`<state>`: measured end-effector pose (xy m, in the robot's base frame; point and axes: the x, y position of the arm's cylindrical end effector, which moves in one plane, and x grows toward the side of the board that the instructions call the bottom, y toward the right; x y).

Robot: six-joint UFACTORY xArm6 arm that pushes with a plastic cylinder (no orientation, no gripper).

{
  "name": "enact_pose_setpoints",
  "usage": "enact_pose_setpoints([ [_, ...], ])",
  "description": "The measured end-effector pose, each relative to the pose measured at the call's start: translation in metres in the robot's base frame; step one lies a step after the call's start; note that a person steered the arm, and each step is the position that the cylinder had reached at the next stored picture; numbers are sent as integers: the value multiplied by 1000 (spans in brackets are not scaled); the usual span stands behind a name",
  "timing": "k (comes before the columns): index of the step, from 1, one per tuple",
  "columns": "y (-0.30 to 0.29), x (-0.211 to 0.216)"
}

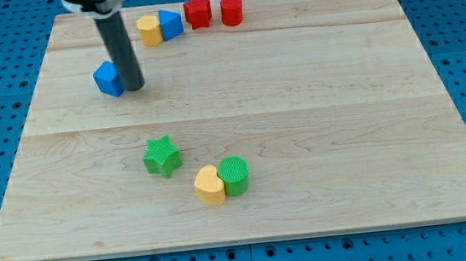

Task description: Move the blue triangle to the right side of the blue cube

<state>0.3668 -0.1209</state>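
Note:
The blue triangle (170, 24) lies near the view's top, touching the right side of a yellow block (149, 30). The blue cube (109, 78) sits lower and to the view's left of it, turned corner-on. My tip (135, 88) stands right beside the blue cube, on its right side, touching it or nearly so. The dark rod rises from there to the view's top edge. The triangle is well above and to the right of my tip.
A red star (197, 11) and a red cylinder (231, 11) stand at the top, right of the triangle. A green star (162, 155), a yellow heart (209, 184) and a green cylinder (235, 175) lie toward the wooden board's (343, 120) bottom.

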Motion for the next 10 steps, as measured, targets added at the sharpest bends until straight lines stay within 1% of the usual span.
enact_pose_setpoints([
  [1,0,-26],
  [2,-58,-16],
  [3,-85,-12],
  [4,16,-18],
  [5,87,-58],
  [6,44,-58],
  [7,-34,-57],
  [8,-100,-116],
  [9,-62,-175],
  [10,10,-171],
])
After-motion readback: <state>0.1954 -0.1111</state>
